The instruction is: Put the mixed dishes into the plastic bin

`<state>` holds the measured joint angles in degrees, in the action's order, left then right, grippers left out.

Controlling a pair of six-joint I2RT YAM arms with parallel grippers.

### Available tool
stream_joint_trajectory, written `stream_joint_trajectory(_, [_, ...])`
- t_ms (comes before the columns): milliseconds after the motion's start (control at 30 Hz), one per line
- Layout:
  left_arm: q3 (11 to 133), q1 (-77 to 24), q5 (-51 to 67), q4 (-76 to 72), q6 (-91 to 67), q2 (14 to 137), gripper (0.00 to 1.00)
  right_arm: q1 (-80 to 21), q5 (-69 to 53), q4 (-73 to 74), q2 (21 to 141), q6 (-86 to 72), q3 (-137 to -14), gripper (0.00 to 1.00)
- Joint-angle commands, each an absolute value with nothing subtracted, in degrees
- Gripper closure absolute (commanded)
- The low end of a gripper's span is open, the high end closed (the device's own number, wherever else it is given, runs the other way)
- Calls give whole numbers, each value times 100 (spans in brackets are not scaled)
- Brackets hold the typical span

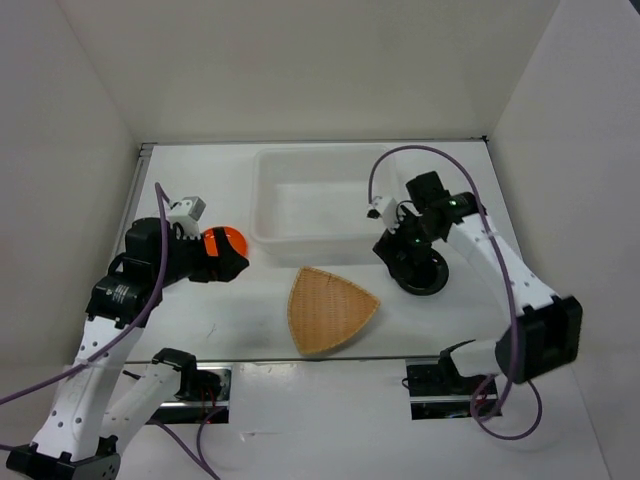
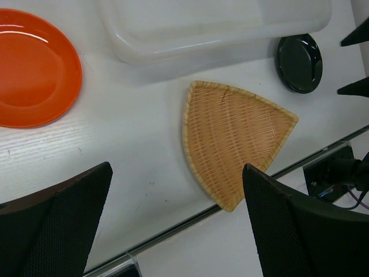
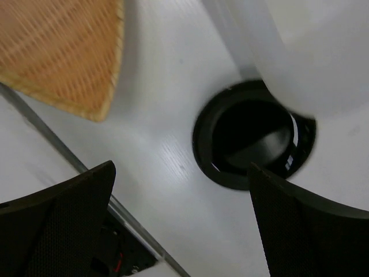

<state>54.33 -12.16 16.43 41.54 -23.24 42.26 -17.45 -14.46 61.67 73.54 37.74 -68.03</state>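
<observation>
1. The plastic bin [image 1: 330, 200] stands on the tabletop [image 1: 220, 310]. No dish shows inside it, and every dish in view lies outside.
2. The black plate [image 3: 248, 138] lies just beside the bin's near right corner, and that corner overlaps it in the right wrist view. The right pincer [image 3: 181, 168] hovers over it, fingers spread and holding nothing.
3. The orange plate [image 2: 34, 69] lies to the left of the bin. The left pincer [image 2: 176, 170] hangs near it, fingers apart and empty.
4. The woven basket [image 1: 330, 310] lies in front of the bin, between the two plates. No clear cups are visible.
5. The black plate is low, glossy and close to the bin wall. A descending finger could strike the bin's rim or skid off the plate's edge, shoving the plate aside rather than lifting it.
6. A flat plate pinched by one edge may tilt and slip out while crossing the bin's rim.
</observation>
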Motion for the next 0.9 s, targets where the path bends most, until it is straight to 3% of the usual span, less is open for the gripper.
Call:
stream_joint_trajectory(0, [5379, -1239, 1767, 3858, -2505, 4184, 0, -1872, -2599, 5977, 8277, 3349, -7268, 1])
stream_joint_trajectory(133, [5379, -1239, 1574, 3858, -2619, 4105, 0, -1924, -3732, 6038, 9017, 3410, -7234, 1])
stream_joint_trajectory(267, [5326, -1239, 1433, 3858, -2672, 4034, 0, -1986, -4042, 5679, 9246, 3463, -6857, 1])
stream_joint_trajectory(867, [5326, -1239, 1266, 3858, -2777, 4219, 0, -2601, -3595, 5054, 9492, 2848, -6592, 1])
